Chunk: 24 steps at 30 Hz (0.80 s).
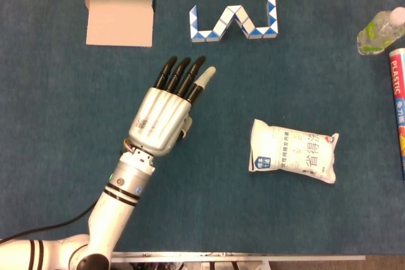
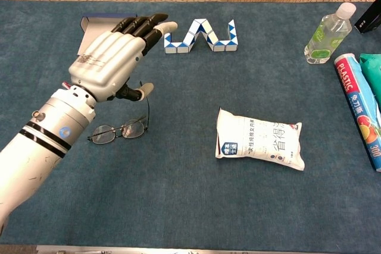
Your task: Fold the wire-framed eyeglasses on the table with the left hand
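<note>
Left robot hand hangs above the blue counter, palm down, fingers stretched straight and close together, thumb sticking out to the side, nothing in its grasp. Wire-framed eyeglasses lie on the counter just below and near side of the robot hand, lenses toward the front edge, one temple arm unfolded and running away toward the thumb; no contact visible in the chest view. Head view hides the glasses fully under the robot hand. Right of the glasses, well apart, a white pouch with blue print lies flat. Further back, a blue-and-white snake puzzle sits in a zigzag, just past the fingertips. Back left, an open cardboard box with blue rim, partly covered by the robot hand in chest view. Far right: a clear bottle with greenish label, and a roll marked PLASTIC along the right edge. Right robot hand not seen in either view.
</note>
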Each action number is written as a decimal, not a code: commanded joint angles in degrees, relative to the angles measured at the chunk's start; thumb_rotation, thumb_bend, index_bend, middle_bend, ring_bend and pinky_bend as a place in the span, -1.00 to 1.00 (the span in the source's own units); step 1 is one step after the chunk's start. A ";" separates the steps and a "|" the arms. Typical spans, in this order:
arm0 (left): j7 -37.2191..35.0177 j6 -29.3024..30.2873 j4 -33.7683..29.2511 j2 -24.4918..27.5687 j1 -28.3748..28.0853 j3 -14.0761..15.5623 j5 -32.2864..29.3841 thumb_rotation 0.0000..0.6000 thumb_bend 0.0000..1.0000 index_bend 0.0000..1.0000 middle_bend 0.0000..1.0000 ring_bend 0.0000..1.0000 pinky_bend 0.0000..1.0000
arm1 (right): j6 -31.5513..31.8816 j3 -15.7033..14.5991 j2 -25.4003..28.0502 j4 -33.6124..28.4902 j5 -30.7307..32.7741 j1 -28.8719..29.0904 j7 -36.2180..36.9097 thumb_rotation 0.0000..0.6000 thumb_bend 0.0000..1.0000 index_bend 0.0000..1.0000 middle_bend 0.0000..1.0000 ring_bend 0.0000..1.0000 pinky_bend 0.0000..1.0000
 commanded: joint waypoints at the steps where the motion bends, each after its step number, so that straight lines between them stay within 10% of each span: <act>1: 0.35 -0.39 0.81 -0.70 -0.48 -0.14 -0.58 1.00 -0.43 -0.92 -1.00 -1.00 -1.00 | -0.01 0.01 0.02 0.02 0.05 0.00 0.07 1.00 -0.54 -0.10 -0.12 -0.44 -0.46; 24: 1.92 0.77 5.73 -1.74 -0.75 0.97 -3.16 1.00 -0.43 -0.93 -1.00 -1.00 -1.00 | -0.07 0.04 0.06 0.01 0.15 0.00 0.26 1.00 -0.54 -0.10 -0.12 -0.44 -0.46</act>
